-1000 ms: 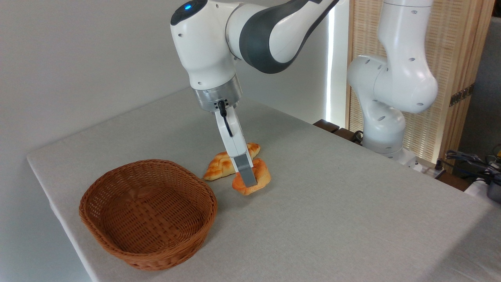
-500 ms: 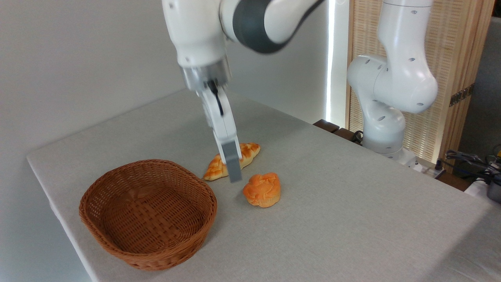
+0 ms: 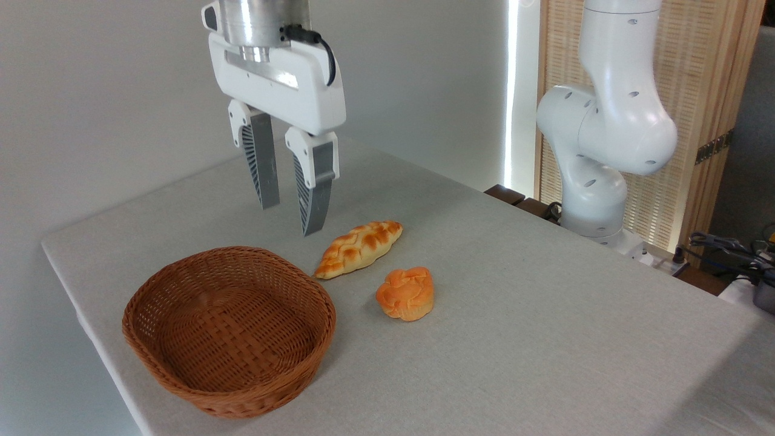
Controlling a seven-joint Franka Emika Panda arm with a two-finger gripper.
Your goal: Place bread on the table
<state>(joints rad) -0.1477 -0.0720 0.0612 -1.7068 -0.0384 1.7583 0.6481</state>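
Big grey-beige surface [image 3: 545,339] with a wicker basket [image 3: 229,330] near the front left corner. Gripper [image 3: 292,219] up in the air, jaws apart, nothing in them. Braided loaf [image 3: 358,248] beside the basket; bread [image 3: 405,293] sitting on the cloth just right of it.

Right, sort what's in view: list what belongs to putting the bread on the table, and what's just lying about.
Job:
- bread, resting on the cloth
- table
- gripper, open, raised above the table

Lying about:
- braided loaf
- wicker basket, nothing in it
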